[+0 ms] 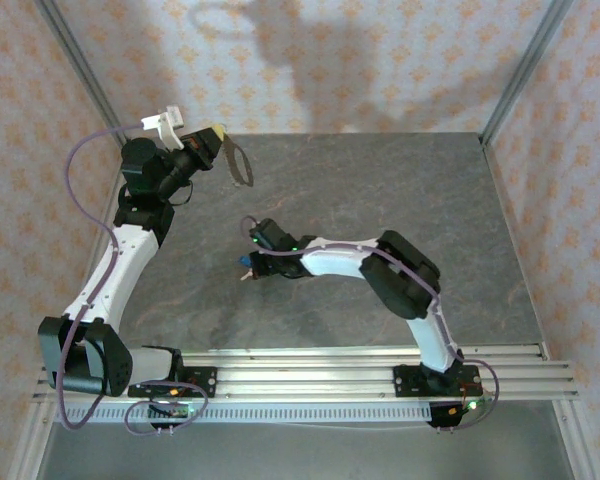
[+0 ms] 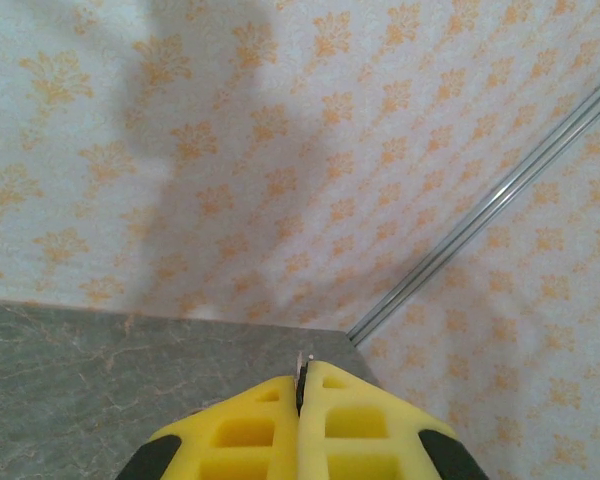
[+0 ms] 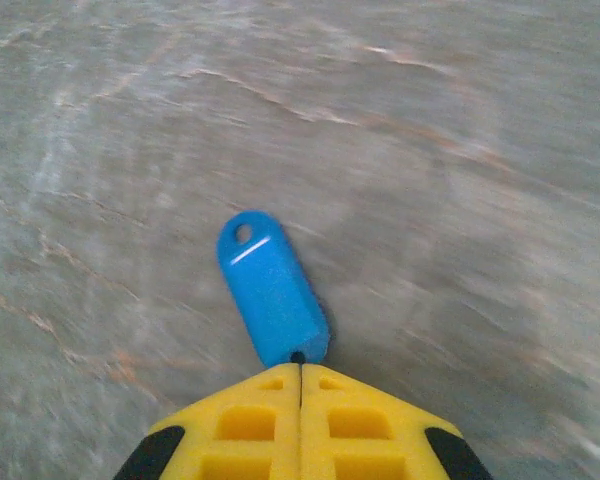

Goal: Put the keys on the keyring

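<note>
The right gripper (image 3: pixel 300 370) is clamped fully shut on one end of the bright blue plastic key (image 3: pixel 270 285), which sticks out over the grey marbled table (image 3: pixel 460 150); the left gripper (image 2: pixel 302 385), raised near the patterned wall (image 2: pixel 280 150), is pinched shut on the broad grey-brown keyring loop (image 1: pixel 239 165) hanging beneath it.

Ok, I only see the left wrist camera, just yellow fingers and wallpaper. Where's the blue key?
Observer: The right gripper is pinching the key, and its blue end with the hole pokes out in front.
Operator: Is it near my ring?
Observer: No. The keyring dangles from the left gripper, raised near the table's far left corner.
Operator: And the key?
Observer: It's low over the middle of the table, well apart from the keyring.
</note>
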